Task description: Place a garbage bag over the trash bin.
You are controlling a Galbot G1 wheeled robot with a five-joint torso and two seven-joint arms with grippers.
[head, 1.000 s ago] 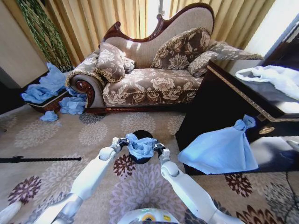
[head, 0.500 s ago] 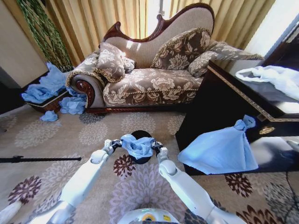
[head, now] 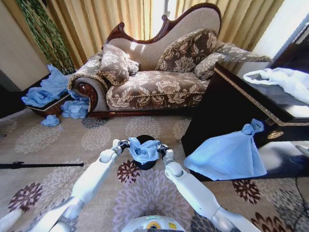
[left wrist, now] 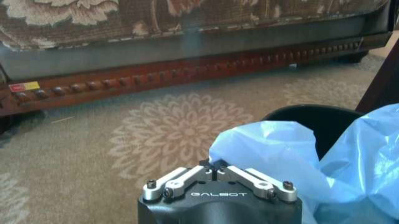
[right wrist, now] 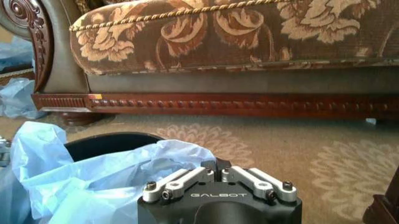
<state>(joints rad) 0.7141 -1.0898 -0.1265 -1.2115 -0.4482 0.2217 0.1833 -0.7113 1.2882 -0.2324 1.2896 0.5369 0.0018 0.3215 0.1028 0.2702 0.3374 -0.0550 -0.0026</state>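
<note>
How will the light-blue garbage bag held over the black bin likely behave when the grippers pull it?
The garbage bag is probably floppy: it sags in wrinkles between the left gripper and right gripper. It looks thin and translucent, so likely very light and tearable above the trash bin.

Patterned carpet (floral) carries trash bin, sofa, seemingly crumpled bags.

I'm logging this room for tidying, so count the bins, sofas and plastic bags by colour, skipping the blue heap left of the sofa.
Black trash bin: 1
Sofa: 1
Light-blue bags: 2, the garbage bag held at the bin by the left pincer and right pincer, and the knotted bag
White bag: 1
Total: 5
</note>
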